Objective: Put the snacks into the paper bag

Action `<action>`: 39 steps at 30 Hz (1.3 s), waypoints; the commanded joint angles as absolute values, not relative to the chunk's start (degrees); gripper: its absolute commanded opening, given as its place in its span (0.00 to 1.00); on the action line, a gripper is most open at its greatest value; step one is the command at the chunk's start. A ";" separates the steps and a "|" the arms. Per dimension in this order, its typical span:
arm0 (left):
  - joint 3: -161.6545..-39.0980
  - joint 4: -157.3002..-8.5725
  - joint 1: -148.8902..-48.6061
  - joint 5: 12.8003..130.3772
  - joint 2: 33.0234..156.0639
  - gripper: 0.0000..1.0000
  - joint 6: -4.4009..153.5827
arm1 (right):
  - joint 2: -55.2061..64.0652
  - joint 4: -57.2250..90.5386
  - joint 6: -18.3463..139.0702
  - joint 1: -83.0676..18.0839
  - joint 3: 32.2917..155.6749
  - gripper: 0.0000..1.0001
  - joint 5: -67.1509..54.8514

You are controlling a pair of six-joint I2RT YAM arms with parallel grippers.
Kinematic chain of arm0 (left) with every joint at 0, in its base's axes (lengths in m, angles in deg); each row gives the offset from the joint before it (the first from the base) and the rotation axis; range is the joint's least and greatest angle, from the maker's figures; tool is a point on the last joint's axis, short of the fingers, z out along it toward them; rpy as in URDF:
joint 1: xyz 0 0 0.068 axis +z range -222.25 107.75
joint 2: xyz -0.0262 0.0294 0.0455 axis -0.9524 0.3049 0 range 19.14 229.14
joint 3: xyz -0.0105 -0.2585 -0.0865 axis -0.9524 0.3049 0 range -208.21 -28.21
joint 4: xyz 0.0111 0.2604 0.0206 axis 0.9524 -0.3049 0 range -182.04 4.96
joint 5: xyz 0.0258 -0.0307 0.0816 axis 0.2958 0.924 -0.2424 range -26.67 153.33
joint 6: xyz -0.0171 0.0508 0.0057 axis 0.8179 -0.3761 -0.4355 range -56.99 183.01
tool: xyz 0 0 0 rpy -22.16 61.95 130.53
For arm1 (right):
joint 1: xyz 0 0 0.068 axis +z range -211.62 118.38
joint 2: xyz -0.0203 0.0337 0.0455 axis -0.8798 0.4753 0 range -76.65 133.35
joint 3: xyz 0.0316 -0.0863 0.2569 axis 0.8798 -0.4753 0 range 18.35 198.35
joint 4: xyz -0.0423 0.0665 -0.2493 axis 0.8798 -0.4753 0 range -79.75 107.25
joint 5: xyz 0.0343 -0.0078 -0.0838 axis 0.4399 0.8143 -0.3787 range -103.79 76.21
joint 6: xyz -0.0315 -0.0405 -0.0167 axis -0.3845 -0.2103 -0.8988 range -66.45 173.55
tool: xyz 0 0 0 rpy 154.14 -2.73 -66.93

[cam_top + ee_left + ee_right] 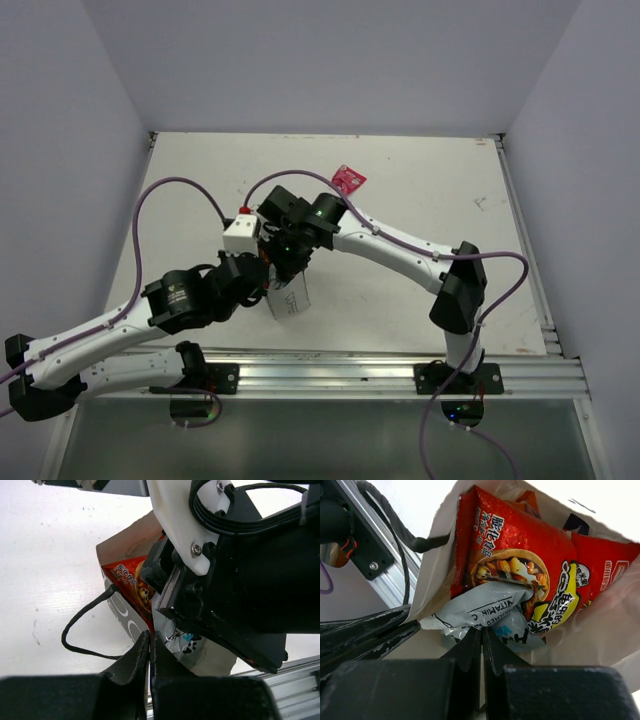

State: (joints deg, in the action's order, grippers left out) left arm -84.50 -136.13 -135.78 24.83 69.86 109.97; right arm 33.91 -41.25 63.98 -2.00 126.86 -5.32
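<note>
One white paper bag [288, 300] at centre frame shows three foil packets inside: two red packets [510, 545] and one pale blue packet [480, 607]. One magenta packet [349, 179] lies upper centre. Two robot arms [390, 245].

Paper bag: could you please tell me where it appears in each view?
Top external: the paper bag lies just below centre.
Left wrist: bag centre-left, partly behind the right arm.
Right wrist: bag fills the upper frame, snacks inside.
Shared landmark: the aluminium rail.
</note>
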 commanded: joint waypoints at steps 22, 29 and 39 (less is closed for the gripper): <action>-80.86 -128.55 -136.15 23.86 68.71 0.00 102.21 | 30.48 -37.24 69.19 -13.89 146.31 0.72 -18.89; -79.80 -127.67 -136.06 23.25 69.32 0.00 103.17 | 36.89 -35.84 65.50 -18.01 148.51 0.74 -17.67; -83.23 -130.57 -136.15 17.54 67.92 0.00 110.12 | 57.01 -30.56 65.41 -33.05 156.06 0.71 -19.33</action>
State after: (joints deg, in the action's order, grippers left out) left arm -81.40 -130.34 -136.02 20.67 70.08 106.63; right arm 52.84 -33.18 65.86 -28.91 151.40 -17.85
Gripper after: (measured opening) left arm 0.018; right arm 0.711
